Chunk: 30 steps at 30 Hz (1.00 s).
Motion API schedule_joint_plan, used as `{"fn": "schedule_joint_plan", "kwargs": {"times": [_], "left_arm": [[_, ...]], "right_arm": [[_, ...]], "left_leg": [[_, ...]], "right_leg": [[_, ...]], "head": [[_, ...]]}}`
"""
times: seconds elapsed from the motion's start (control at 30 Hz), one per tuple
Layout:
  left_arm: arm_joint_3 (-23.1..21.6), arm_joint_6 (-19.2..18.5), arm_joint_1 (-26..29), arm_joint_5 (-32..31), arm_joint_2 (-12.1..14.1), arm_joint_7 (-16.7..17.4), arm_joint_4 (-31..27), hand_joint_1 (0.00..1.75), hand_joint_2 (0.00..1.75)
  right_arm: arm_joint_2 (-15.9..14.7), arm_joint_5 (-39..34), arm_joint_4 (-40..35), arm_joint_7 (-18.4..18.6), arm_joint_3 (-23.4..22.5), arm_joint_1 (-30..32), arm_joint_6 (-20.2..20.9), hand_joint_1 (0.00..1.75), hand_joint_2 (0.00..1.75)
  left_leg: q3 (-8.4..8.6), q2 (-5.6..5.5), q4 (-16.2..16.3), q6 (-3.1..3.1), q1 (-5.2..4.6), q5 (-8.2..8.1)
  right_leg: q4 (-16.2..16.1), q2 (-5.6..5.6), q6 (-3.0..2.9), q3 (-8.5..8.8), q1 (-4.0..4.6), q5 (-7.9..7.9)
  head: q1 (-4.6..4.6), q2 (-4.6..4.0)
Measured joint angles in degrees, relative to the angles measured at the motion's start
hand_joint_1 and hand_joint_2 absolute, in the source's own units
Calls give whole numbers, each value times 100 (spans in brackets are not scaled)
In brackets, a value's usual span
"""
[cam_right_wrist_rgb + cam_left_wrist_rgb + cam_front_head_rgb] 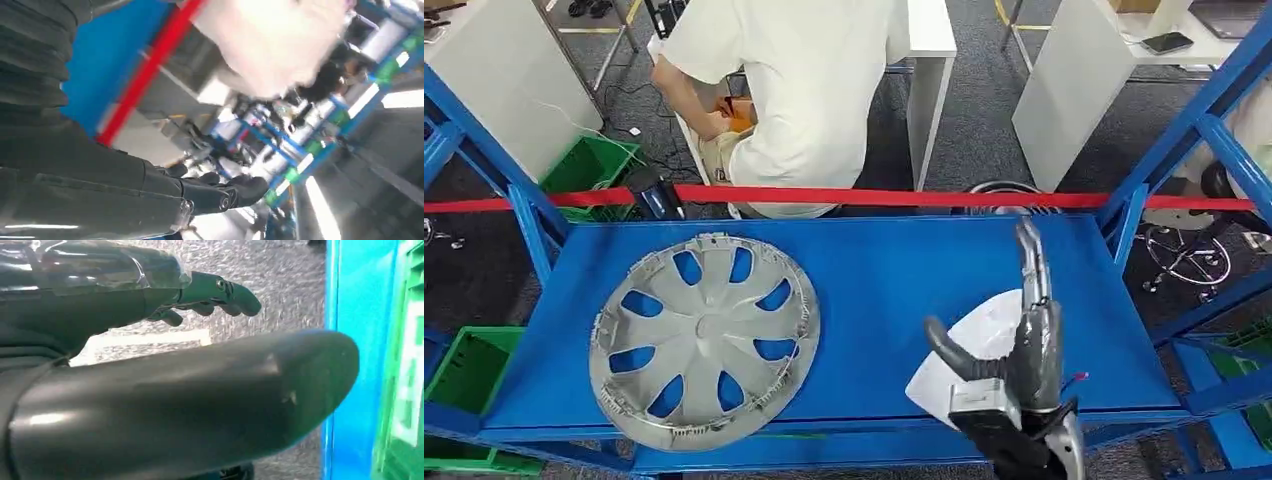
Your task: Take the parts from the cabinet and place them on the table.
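Note:
A silver hubcap (704,340) lies flat on the left half of the blue cabinet shelf (884,270). A flat white part (979,335) lies near the shelf's front right edge. My right hand (1024,350) stands edge-on over it, fingers stretched toward the far side, thumb out to the left, gripping nothing that I can see. The blurred right wrist view shows that hand (100,190) with its fingers apart. My left hand (150,390) hangs over the grey floor beside a blue post (350,305), its fingers (220,292) loosely extended and empty.
A red tape (874,197) runs across behind the shelf. Beyond it a person in a white shirt (794,90) bends over white tables. Green crates (589,165) (469,365) stand at the left, another green crate (407,365) by the post. Blue frame uprights flank the shelf.

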Motion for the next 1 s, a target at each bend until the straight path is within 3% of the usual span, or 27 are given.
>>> {"fn": "schedule_joint_plan", "kwargs": {"times": [0.1,0.33,0.5,0.77,0.87,0.93,1.0], "left_arm": [[0,59,2,-2,33,181,0,0,0],[-13,94,4,-20,96,286,0,0,0],[-20,74,9,-52,140,243,0,0,0],[-20,52,9,-61,142,208,0,0,0],[-22,15,8,-164,142,192,0,0,0],[-22,-2,11,-199,142,195,0,0,0],[-22,-81,4,-260,144,230,0,0,0]], "right_arm": [[347,-236,338,-665,-262,416,-4,0,175],[878,-154,821,-980,-725,943,-11,0,175],[1460,110,972,-1647,-1172,1215,-15,0,175],[1512,158,992,-1564,-1228,1250,-15,0,175],[1449,300,1081,-180,-1239,1158,-15,0,175],[1357,203,1114,103,-1158,1016,0,0,175],[1107,-259,1154,835,-823,662,261,0,175]], "left_leg": [[1,-24,0,-8,0,-5],[5,-41,0,-10,0,-6],[4,-37,0,-11,0,-7],[5,-37,0,-11,0,-7],[4,-9,1,-11,-2,-7],[2,22,0,-11,-3,-8],[7,56,0,-11,-2,-8]], "right_leg": [[0,-6,0,3,0,-7],[-2,-11,8,5,-2,-17],[-2,-10,8,8,-2,-19],[-1,-10,8,5,-2,-20],[-2,-7,8,11,-6,-18],[-1,3,8,13,-5,-16],[-1,29,5,9,-5,-9]], "head": [[-6,0],[-5,0],[-7,0],[-9,0],[7,0],[7,0],[-2,0]]}}
